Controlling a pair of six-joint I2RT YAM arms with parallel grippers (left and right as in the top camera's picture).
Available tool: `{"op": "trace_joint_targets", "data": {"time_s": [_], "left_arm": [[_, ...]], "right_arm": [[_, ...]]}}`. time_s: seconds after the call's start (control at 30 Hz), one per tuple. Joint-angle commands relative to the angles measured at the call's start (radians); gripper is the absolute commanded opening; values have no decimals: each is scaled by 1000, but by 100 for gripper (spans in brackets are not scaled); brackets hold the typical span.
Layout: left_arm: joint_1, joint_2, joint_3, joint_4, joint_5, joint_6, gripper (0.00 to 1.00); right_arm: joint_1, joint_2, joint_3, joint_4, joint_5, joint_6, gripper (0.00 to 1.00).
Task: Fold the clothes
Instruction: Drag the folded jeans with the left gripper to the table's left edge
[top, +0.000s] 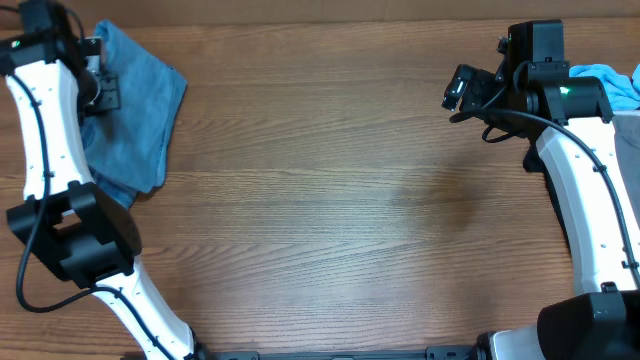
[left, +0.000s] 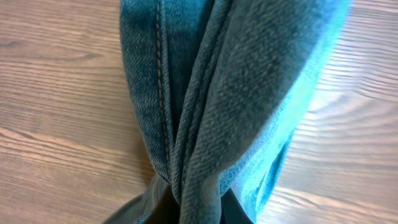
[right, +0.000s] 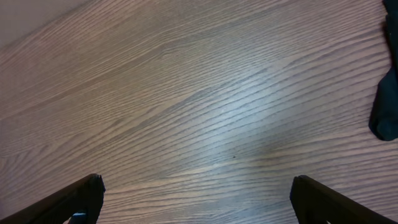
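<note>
Jeans (left: 249, 93): faded coarse denim. Table (right: 186, 93): matt grained wood.

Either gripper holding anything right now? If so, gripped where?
Left gripper is shut on the jeans, pinching a bunched fold of denim beside a stitched seam. Right gripper is open over bare table, holding nothing.

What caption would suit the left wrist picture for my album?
Left gripper shut on a bunched fold of faded blue jeans, wooden table behind.

White-and-black left arm (top: 42, 140), right arm (top: 585, 190): glossy curved white link shells, matte black joint housings, thin black cables (top: 597, 165) alongside housings, green light (top: 565, 92). Right gripper (right: 196, 186): flat black fingers (right: 74, 202).
</note>
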Motion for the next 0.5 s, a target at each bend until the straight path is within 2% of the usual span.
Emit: {"op": "trace_joint_targets", "data": {"time_s": [0.0,0.13,0.4,0.47], "left_arm": [[48,-49,-82,88,-5,46,4],[89,-41,-170,225,-6,79,4],[181,-37,-274,444,-47,40,4],[211,-37,-279,477,-47,32,8]], "right_arm": [[-2,-3,-2,2,2,-6,100],[-2,-3,-2,2,2,-6,100],[-2,-3,-2,2,2,-6,100],[-2,-3,-2,2,2,-6,100]]}}
